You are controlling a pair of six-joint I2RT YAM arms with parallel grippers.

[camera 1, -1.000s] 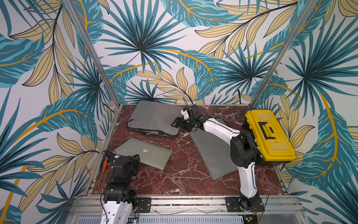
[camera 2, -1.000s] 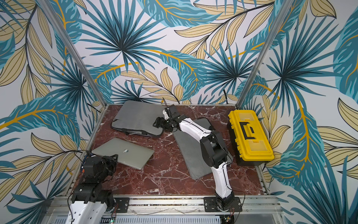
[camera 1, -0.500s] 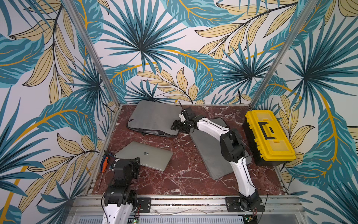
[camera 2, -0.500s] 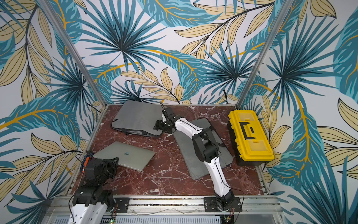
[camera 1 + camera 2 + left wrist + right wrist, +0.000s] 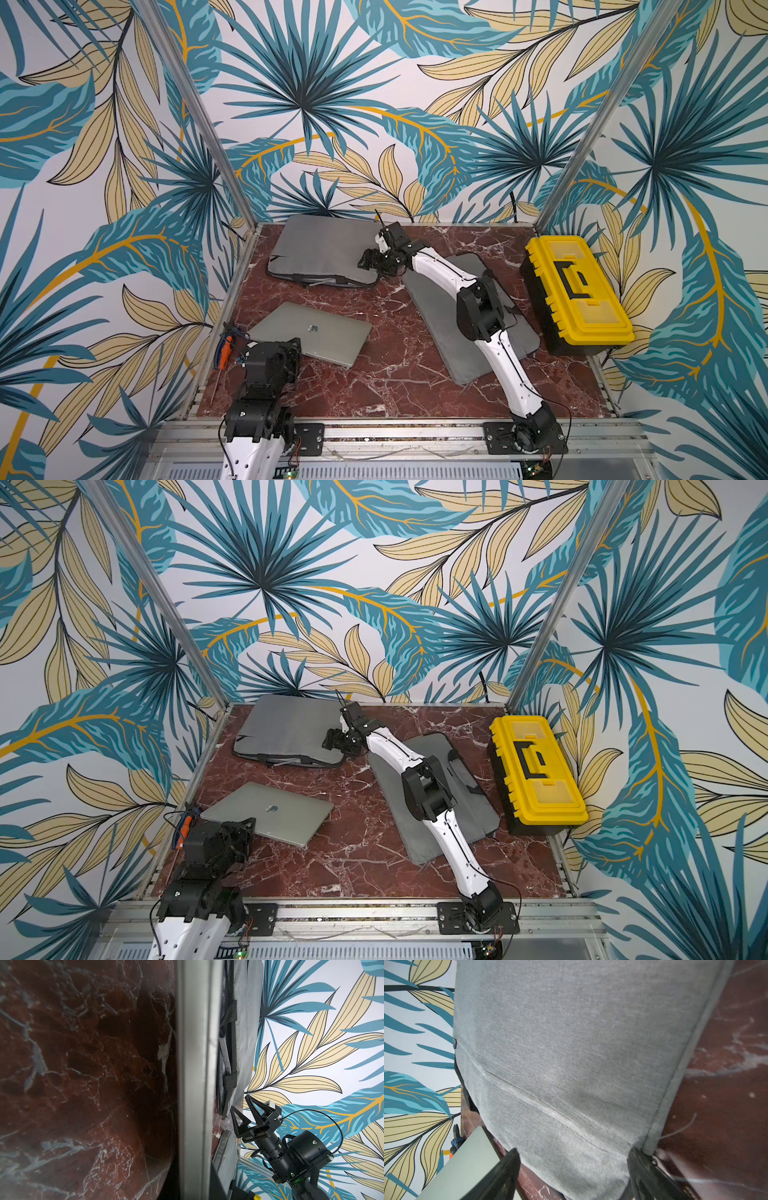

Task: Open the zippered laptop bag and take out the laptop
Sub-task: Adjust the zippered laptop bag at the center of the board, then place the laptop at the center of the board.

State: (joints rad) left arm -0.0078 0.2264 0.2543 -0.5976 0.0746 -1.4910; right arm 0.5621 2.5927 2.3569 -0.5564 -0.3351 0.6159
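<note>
The grey laptop bag (image 5: 324, 249) lies flat at the back left of the marble table (image 5: 395, 374). The silver laptop (image 5: 316, 330) lies outside it at the front left, lid closed. My left gripper (image 5: 293, 347) is shut on the laptop's near left corner. In the left wrist view the laptop's edge (image 5: 197, 1084) runs between dark jaws. My right gripper (image 5: 370, 262) stands open at the bag's right front corner. In the right wrist view its fingers (image 5: 508, 1167) straddle the bag's fabric (image 5: 571, 1064) without pinching it. I cannot tell how far the zipper is open.
A second grey bag (image 5: 453, 353) lies at the right under my right arm. A yellow toolbox (image 5: 577, 291) stands along the right edge. An orange-handled tool (image 5: 224, 353) rests on the left rail. Leaf-patterned walls close the back and both sides.
My right arm's elbow has swung left while its gripper stayed at the bag's corner. The left arm has drawn back slightly towards the front, and the laptop has shifted with it.
</note>
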